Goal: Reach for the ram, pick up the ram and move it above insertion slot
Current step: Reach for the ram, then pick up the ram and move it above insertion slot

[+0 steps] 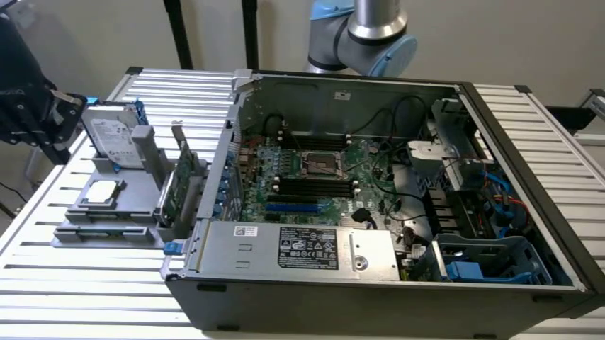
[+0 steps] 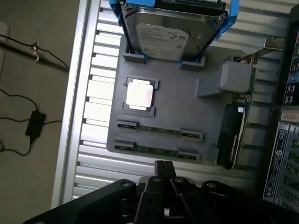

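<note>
Two ram sticks stand on edge in the slots of a grey holder (image 2: 205, 112). One ram (image 2: 159, 130) lies just behind the other ram (image 2: 154, 150), which is nearest my fingertips. My gripper (image 2: 164, 169) hangs above the holder's front edge, shut with nothing between its fingers. In the exterior view the gripper (image 1: 57, 150) hovers at the far left, over the holder (image 1: 132, 212). The dark insertion slots (image 1: 310, 185) lie on the motherboard inside the open computer case (image 1: 378, 297).
The holder also carries a hard drive (image 2: 173, 35) in a blue frame, a processor chip (image 2: 139, 94) and an upright green expansion card (image 2: 236, 135). All of this sits on a slatted metal table (image 1: 76, 283). Cables lie on the floor (image 2: 28, 126) beyond the table edge.
</note>
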